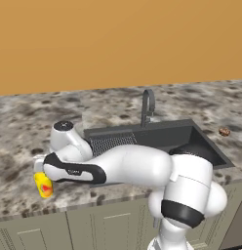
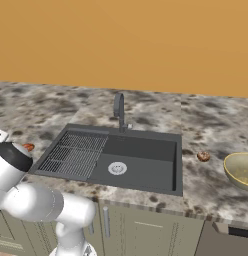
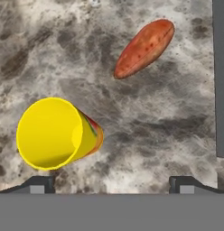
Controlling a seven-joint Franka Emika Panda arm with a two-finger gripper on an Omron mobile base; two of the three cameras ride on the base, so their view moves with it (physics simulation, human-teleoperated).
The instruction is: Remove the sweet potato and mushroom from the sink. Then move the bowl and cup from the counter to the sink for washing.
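Bright even rendered light, faint soft shadows, no glare, slightly pixelated

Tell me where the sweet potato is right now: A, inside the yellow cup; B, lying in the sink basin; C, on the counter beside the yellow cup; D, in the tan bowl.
C: the hand view shows the sweet potato lying on the speckled counter, apart from the cup, with the sink basin holding nothing but its drain in the right base view.
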